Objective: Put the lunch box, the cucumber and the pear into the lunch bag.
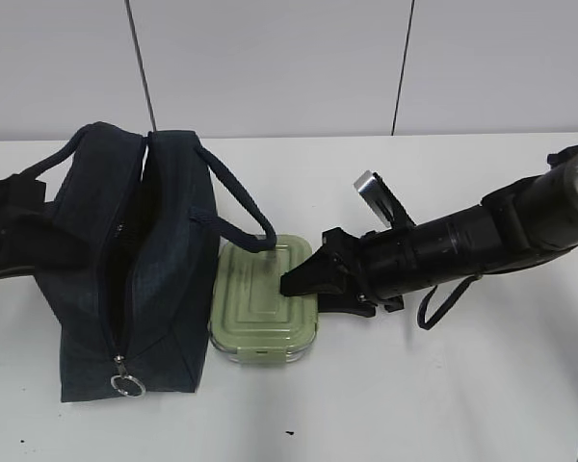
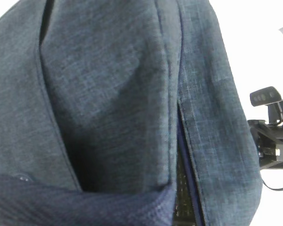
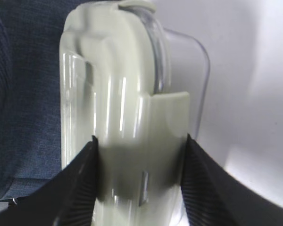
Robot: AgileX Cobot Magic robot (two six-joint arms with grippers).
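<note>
right pincer point(image 3: 139, 183) clamped on clear sage-lidded lunch box point(image 1: 265, 303) | unzipped navy fabric lunch bag point(image 1: 125, 260) just beyond | box still outside | cucumber, pear unseen | left pincer state: cannot tell

White table point(image 1: 482, 385): lunch bag point(image 1: 125, 260), lunch box point(image 1: 265, 303)

White tabletop point(image 1: 443, 404) below pale wall panels point(image 1: 270, 67) with dark seams.

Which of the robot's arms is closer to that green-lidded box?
Right. The right gripper straddles the lunch box, fingers on either side. The left arm is beyond the lunch bag, gripper at the bag's left side.
</note>
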